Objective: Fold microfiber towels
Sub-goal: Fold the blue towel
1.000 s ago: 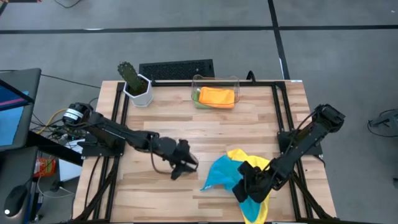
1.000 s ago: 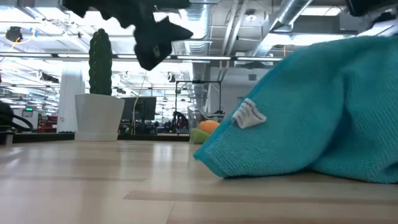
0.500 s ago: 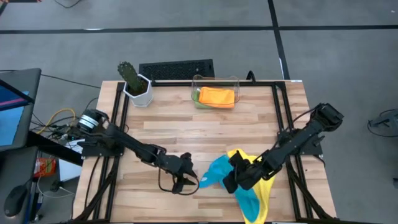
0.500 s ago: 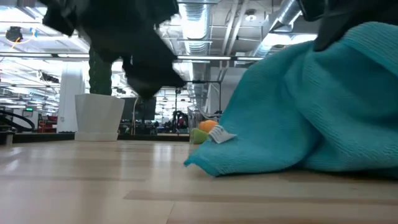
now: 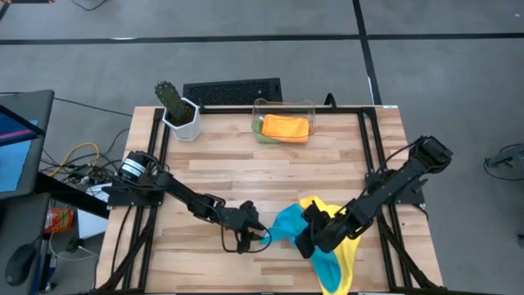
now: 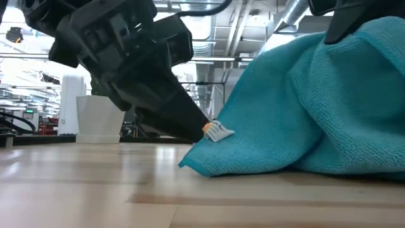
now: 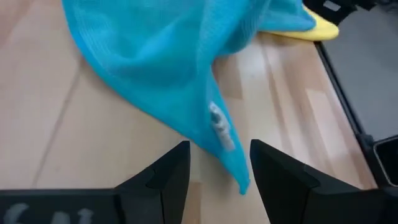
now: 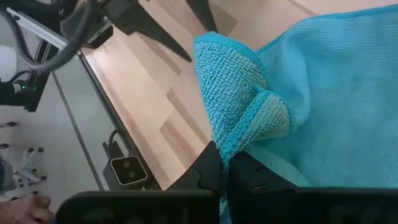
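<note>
Left arm is stretched out low across the front half of the table, reaching toward the middle, and the left gripper (image 5: 260,236) sits right down near the wood with its two fingers (image 7: 166,177) spread apart, a corner of the blue towel (image 5: 288,224) poking in between them. Right arm comes in from the right edge, elbow up, forearm angled down and inward. The right gripper (image 5: 304,243) is pinched tight on a fold of that same towel, fingertips (image 8: 214,171) pressed together on it.
</note>
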